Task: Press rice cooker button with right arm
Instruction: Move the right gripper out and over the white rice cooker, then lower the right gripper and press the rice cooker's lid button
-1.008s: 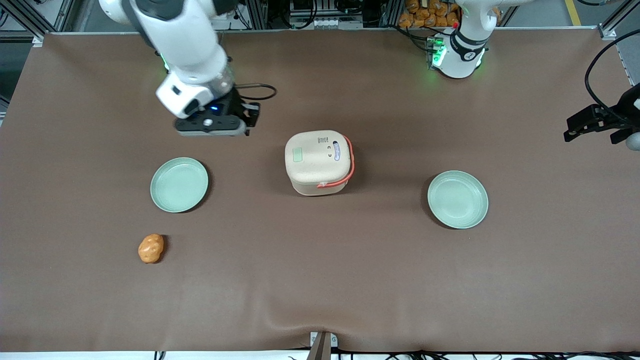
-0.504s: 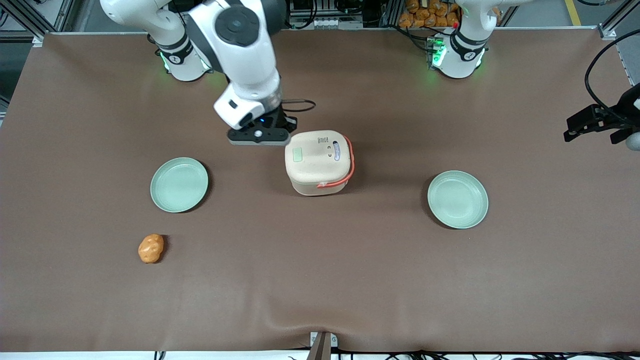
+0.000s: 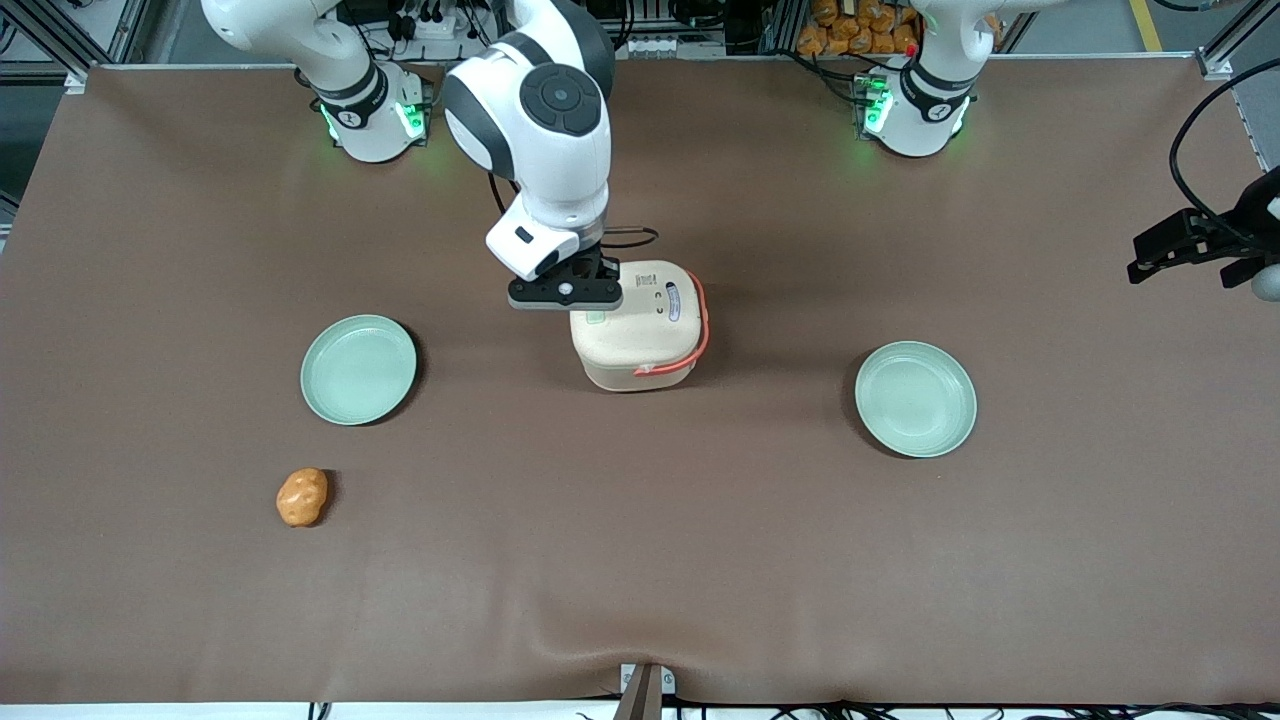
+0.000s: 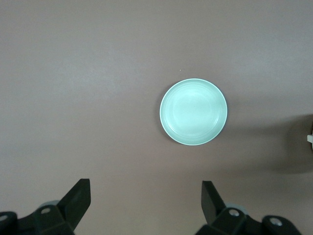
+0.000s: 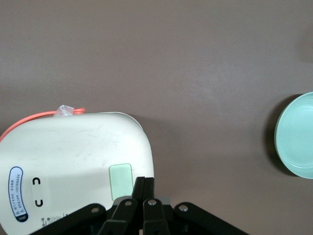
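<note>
The cream rice cooker with its coral-red handle stands lid shut in the middle of the table. My right arm reaches over it. The gripper hangs above the lid's edge on the working arm's side and covers most of the pale green button. In the right wrist view the gripper is shut and empty, its fingertips just beside the button at the rim of the lid. I cannot tell whether they touch the lid.
A pale green plate lies toward the working arm's end and also shows in the right wrist view. A second plate lies toward the parked arm's end. An orange lumpy object lies nearer the camera than the first plate.
My right arm has swung toward the rice cooker. The gripper has gone from beside the first plate to above the cooker's lid edge, over the button.
</note>
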Available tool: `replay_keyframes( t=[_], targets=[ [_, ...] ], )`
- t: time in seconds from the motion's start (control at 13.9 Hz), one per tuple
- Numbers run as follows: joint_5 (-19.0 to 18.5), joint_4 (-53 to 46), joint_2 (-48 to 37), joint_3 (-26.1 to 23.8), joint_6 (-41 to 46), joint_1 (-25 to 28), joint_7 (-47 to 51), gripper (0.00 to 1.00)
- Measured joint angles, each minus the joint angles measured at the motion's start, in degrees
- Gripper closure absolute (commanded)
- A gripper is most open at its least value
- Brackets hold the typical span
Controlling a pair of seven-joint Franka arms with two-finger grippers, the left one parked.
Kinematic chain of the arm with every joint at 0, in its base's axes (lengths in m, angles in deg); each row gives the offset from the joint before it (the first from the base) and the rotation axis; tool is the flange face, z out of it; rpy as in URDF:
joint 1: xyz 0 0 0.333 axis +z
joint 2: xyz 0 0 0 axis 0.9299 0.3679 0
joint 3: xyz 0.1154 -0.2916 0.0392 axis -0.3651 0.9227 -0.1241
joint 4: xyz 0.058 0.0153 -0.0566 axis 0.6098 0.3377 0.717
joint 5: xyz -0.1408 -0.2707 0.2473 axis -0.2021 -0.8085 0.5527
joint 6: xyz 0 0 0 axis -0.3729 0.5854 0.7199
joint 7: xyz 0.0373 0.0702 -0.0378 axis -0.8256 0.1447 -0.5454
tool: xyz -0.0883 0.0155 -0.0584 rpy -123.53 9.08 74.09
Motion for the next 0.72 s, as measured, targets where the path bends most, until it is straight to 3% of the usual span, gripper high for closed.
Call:
replay_keyframes(
  t=[0.72],
  targets=[
    [-0.52, -0.03, 4.51, 0.01, -1.97, 2.01, 0.10, 1.00]
  ],
)
